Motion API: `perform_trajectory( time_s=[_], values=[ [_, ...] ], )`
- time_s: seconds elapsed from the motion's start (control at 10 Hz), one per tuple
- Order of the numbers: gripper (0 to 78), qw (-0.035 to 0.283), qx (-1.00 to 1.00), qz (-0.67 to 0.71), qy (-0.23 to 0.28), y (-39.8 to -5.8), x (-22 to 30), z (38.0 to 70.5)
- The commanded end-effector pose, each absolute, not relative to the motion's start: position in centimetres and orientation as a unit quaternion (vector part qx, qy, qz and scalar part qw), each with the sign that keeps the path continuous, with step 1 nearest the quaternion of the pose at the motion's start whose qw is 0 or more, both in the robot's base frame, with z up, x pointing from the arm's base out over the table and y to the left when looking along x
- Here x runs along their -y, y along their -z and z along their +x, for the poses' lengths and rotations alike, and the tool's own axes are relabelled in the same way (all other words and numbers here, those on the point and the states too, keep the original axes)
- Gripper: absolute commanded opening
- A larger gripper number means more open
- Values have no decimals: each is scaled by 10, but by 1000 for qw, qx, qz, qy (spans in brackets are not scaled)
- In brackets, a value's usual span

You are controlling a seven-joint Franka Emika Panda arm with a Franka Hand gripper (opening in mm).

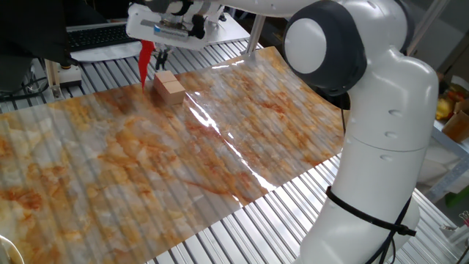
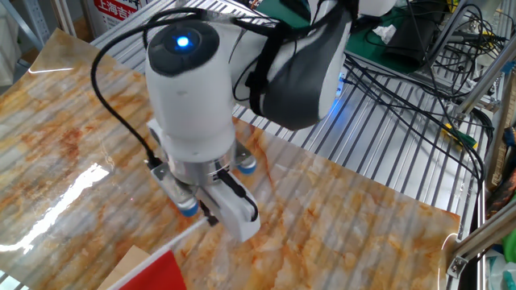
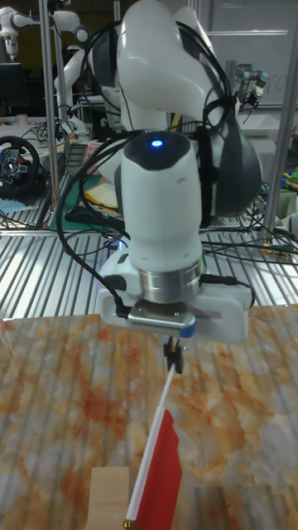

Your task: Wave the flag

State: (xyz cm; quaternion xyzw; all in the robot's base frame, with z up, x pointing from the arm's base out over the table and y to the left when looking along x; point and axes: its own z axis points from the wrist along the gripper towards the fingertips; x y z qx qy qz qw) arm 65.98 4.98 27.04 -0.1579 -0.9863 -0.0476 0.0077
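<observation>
A: Pinching the thin stick (image 3: 156, 418) of the flag (image 3: 161, 472) near its bare end, gripper (image 3: 174, 358) jaws closed tight on it. Red cloth hanging low over the marbled sheet (image 1: 220, 147), just beside the wooden block (image 3: 110, 495).

B: Worth worrying about?

A: Slipping, mostly. Likely to twist or slide out of so small a grip on a fast swing. Also liable to clip the block or drag along the sheet if swung too low

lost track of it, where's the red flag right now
In the tall fixed view the flag hangs tilted below the gripper, beside the wooden block.
</observation>
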Motion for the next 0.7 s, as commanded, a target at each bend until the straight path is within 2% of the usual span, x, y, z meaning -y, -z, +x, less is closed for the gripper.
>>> perform_trajectory(
  time_s=[0.1,0.4,0.7],
  values=[
    [11,-19,993,-11,-117,-259,44,669],
    [11,-33,991,6,-126,-261,76,669],
    [11,-24,991,33,-128,-281,95,684]
  ],
)
